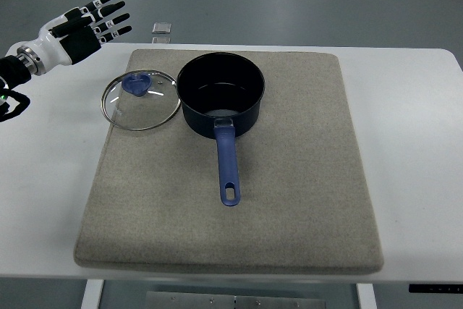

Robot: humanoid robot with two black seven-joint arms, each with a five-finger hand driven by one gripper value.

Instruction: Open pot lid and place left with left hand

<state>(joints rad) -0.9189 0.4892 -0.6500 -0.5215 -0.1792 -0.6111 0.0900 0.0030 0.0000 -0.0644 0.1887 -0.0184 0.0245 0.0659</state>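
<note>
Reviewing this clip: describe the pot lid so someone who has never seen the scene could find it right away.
Start at the grey mat covering most of the white table. A dark blue saucepan stands open near its far edge; the lid lies flat just left of it. It is the only see-through item: a glass disc with metal rim and blue knob.

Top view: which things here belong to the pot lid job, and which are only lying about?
Belonging to the job:
pot, open
glass lid, lying left of the pot
left hand, open, lifted away at upper left

Only lying about:
grey mat under the pot
white table
small metal piece beyond the table
</note>
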